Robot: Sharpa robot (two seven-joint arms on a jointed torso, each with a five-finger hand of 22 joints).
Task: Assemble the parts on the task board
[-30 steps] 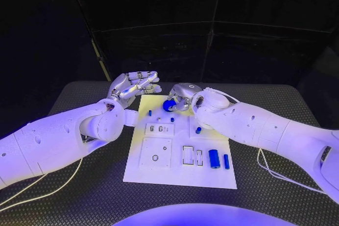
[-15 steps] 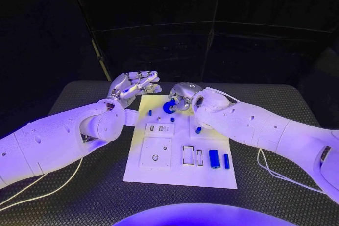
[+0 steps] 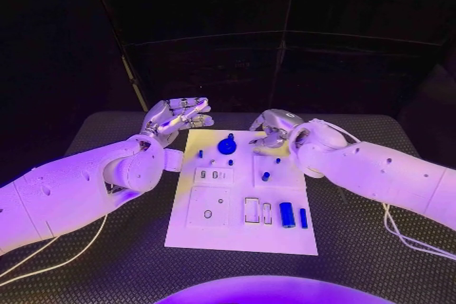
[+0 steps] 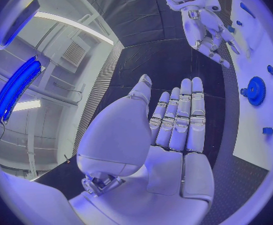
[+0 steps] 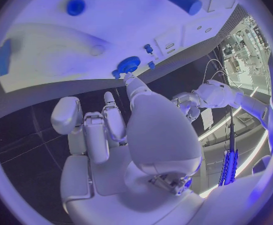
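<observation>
- Head view: the left hand (image 3: 176, 116) hovers beside the white board's (image 3: 238, 235) far left corner, fingers loosely apart and empty. The right hand (image 3: 271, 127) hangs near the far right edge, holding nothing. A blue gear (image 3: 227, 146) sits on the board's far end between them.
- Left wrist view: palm flat, fingers (image 4: 180, 120) straight over the worktop (image 4: 168, 60).
- Right wrist view: fingers spread, one fingertip (image 5: 129, 77) just beside the gear (image 5: 128, 64).

The left robot hand (image 3: 176, 117) is hovering with its palm sideways, fingers straight and together, holding nothing. The right robot hand (image 3: 273, 128) is hanging empty too, fingers loosely apart.
</observation>
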